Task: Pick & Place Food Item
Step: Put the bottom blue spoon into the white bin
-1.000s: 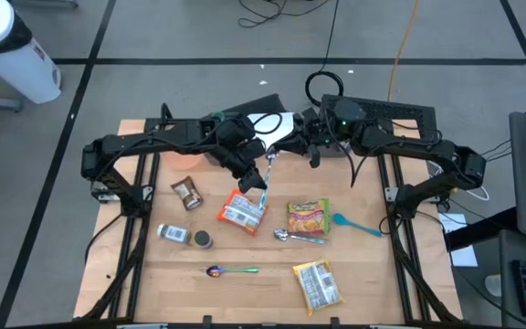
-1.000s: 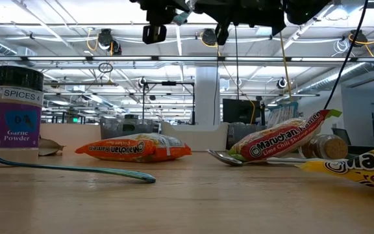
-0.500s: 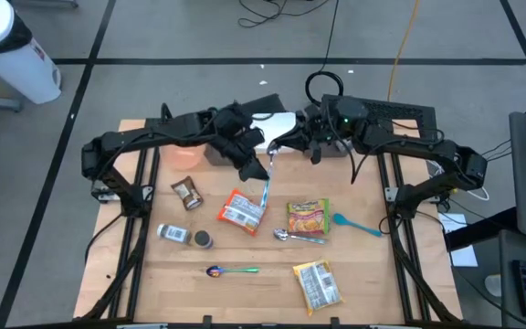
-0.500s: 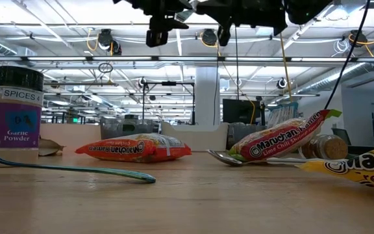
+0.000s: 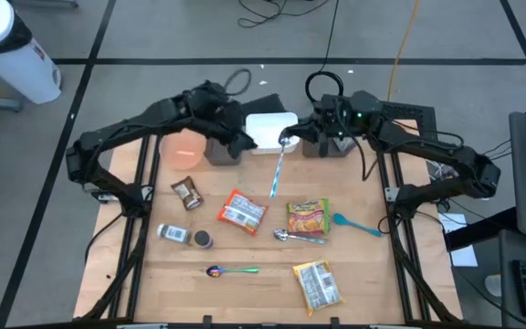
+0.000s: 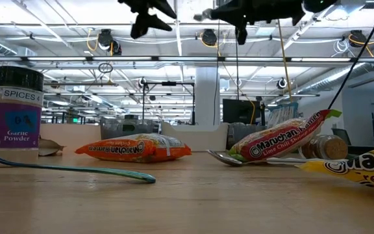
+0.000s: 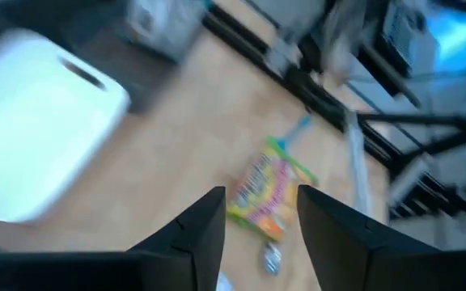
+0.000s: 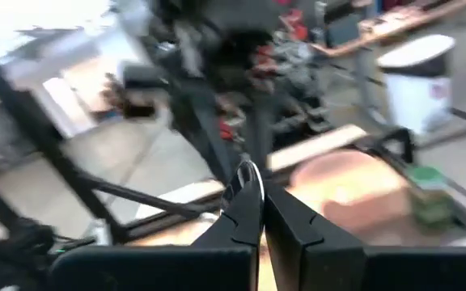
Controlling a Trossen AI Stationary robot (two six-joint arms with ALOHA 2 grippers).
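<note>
The left pincer [image 5: 242,143] stands parted and empty, the red noodle packet [image 5: 242,210] lying below it on the surface. The right pincer [image 5: 288,141] pinches a blue-and-white utensil [image 5: 277,174] by one end — it dangles and could slip.

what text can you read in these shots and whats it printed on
"SPICES" and "Garlic Powder": label of the spice jar.
"Maruchan" with "Lime Chili Shrimp": red-green ramen packet.
"Maruchan Ramen": orange ramen packet.
"Maru...", cut off at the frame's edge: yellow packet.
The high and wrist views show no readable print.
</note>
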